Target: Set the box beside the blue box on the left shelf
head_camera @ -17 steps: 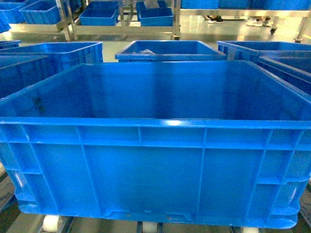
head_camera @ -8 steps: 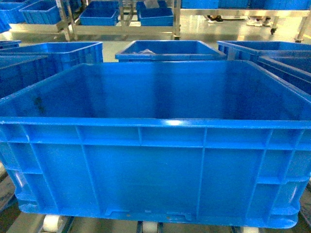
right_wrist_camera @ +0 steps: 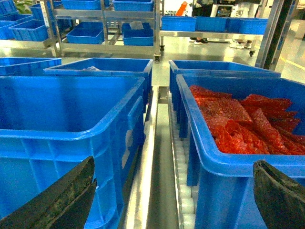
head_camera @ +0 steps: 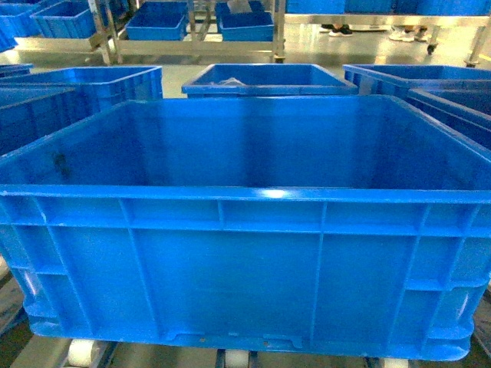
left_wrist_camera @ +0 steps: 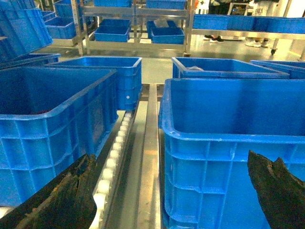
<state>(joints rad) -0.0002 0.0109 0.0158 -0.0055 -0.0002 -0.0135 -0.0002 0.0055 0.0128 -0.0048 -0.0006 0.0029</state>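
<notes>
The box (head_camera: 245, 261), a big open-topped bright-blue crate with ribbed walls, fills the head view and looks empty. It rests on white rollers (head_camera: 80, 353). In the left wrist view the box (left_wrist_camera: 228, 157) is on the right. In the right wrist view the box (right_wrist_camera: 62, 129) is on the left. My left gripper (left_wrist_camera: 170, 157) is open, its dark fingers (left_wrist_camera: 71, 195) spread either side of the box's left corner. My right gripper (right_wrist_camera: 174, 164) is open, straddling the rail gap. A metal shelf (head_camera: 192, 46) far back left holds blue boxes (head_camera: 157, 23). Neither gripper shows in the head view.
A neighbouring blue crate (left_wrist_camera: 47, 119) stands left of the box across a metal roller rail (left_wrist_camera: 147, 157). On the right a blue crate of red bags (right_wrist_camera: 238, 119) sits close by. More blue crates (head_camera: 268, 80) stand behind. People's feet (head_camera: 337, 31) show far back.
</notes>
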